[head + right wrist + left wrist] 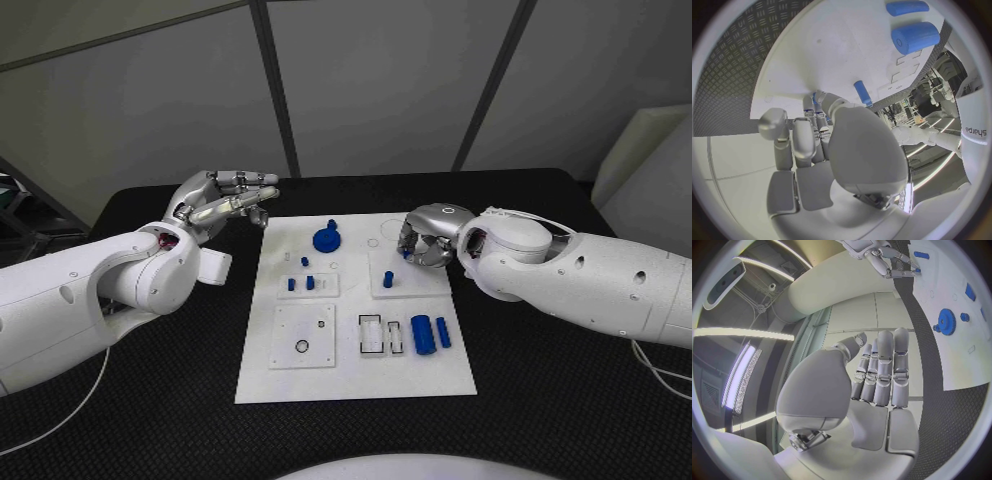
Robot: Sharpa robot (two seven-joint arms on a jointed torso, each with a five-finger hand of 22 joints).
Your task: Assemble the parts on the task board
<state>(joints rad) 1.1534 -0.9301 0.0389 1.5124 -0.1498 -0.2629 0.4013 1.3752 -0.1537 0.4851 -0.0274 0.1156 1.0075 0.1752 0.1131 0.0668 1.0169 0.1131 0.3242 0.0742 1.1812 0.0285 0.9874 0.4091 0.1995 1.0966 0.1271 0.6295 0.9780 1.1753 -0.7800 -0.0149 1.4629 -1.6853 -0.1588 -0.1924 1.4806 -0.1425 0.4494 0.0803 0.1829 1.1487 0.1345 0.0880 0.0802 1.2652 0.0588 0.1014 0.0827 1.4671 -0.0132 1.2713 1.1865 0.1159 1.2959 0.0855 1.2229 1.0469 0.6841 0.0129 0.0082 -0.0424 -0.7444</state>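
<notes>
The white task board [433, 380] lies in the middle of the table. On its far part sits a blue gear [327, 239] [945, 321], with small blue pegs [300, 281] just nearer than it. One more peg [389, 282] [862, 93] stands right of them. A thick blue cylinder [421, 334] [915, 36] and a thin blue bar [443, 333] [906, 7] lie near the right edge. My left hand [225, 200] [879, 372] hovers off the board's far left corner, fingers stretched out and holding nothing. My right hand [424, 236] [817, 130] is curled over the far right part, pinching a small blue part [814, 96] at its fingertips.
A black ring [302, 346] sits in a raised plate at the board's near left. Rectangular slots [382, 333] lie beside the cylinder. Black table [130, 400] surrounds the board, with grey wall panels behind it.
</notes>
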